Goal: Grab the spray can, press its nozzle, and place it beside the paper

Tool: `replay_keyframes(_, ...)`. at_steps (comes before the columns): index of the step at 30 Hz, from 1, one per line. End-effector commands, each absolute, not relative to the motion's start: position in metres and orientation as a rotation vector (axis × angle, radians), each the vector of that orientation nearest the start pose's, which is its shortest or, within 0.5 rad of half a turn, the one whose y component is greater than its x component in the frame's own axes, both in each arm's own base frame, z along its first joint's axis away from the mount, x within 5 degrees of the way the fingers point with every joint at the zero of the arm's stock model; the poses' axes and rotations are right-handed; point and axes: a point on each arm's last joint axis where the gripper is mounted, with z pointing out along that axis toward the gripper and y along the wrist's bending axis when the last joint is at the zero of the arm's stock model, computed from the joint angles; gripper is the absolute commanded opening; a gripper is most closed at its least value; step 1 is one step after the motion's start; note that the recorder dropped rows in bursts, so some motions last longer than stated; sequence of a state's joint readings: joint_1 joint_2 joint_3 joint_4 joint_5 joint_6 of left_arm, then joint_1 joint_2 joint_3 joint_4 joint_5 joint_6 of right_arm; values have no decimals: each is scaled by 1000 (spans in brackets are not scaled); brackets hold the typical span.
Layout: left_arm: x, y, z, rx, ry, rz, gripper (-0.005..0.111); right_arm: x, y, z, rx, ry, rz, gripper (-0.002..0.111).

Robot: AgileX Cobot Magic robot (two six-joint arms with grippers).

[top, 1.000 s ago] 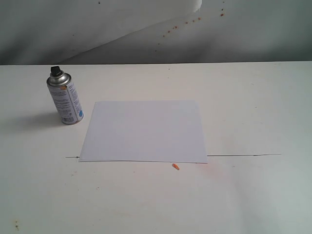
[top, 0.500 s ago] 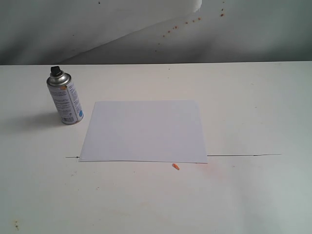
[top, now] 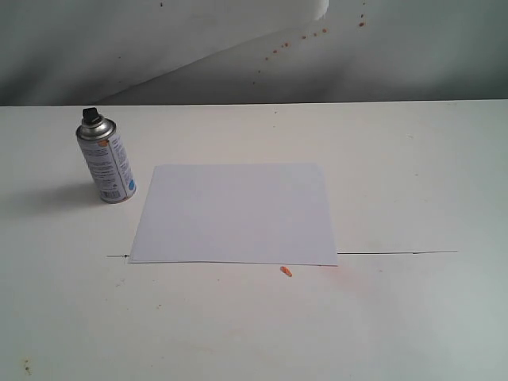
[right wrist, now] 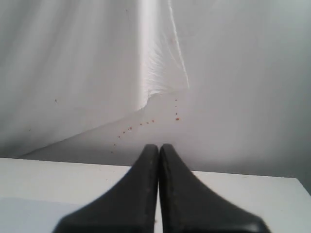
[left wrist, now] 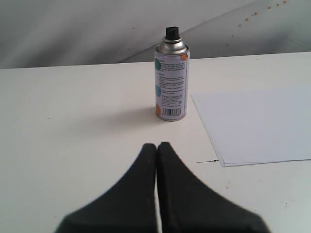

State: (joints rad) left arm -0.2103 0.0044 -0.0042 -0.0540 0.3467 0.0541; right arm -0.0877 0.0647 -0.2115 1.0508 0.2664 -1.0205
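Can (top: 105, 163) upright on counter (top: 413, 317), axis vertical, nozzle (top: 92, 117) on top, just beside left edge of paper (top: 235, 213). Left fingers (left wrist: 133, 194) clenched, empty, pointed straight at can, short of it. Right fingers (right wrist: 133, 194) clenched, empty, facing backdrop. Left arm judged nearer.

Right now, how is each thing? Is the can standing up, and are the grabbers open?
spray can: upright on the table, not touching the paper, not held
nozzle: on top, untouched
paper: lying flat, blank
left gripper: shut, empty
right gripper: shut, empty
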Motion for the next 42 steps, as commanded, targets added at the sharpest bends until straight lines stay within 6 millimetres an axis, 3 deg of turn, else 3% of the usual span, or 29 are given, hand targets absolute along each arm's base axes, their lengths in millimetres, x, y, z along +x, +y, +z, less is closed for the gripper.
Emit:
replay_keyframes(1, 52, -13, 183, 206, 1809, -165, 1, 48, 18, 265, -141, 1480, 105, 0)
replay_keyframes(5, 52, -13, 183, 206, 1809, -165, 1, 49, 15, 260, -116, 1537, 78, 0)
replay_keyframes(11, 52, -13, 183, 206, 1809, -165, 1, 52, -2, 239, 55, 1667, -21, 0)
replay_keyframes(23, 52, -13, 183, 207, 1808, -164, 1, 56, -2, 189, 48, 1758, -25, 0)
replay_keyframes(42, 52, -13, 183, 207, 1808, -164, 1, 53, -3, 182, 21, 1832, -53, 0)
